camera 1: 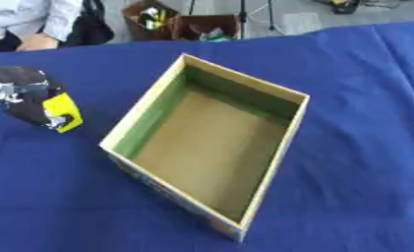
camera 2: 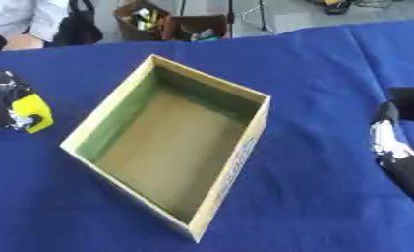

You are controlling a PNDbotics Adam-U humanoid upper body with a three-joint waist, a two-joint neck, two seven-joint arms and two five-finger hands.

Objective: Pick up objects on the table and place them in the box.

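Note:
An open cardboard box [camera 1: 283, 142] with green-tinted inner walls stands in the middle of the blue table; only its bare brown floor shows inside. My left hand [camera 1: 20, 93] is at the left edge, level with the box's far-left wall and a short way from it. It is curled round a small yellow object [camera 1: 62, 110] that sticks out toward the box. My right hand [camera 2: 399, 147], black with pale patches, lies at the right edge of the right eye view, well clear of the box.
A blue cloth [camera 1: 356, 74] covers the whole table. Beyond the far edge are brown boxes [camera 1: 180, 22] with odds and ends, stand legs on the floor, and a seated person at the far left.

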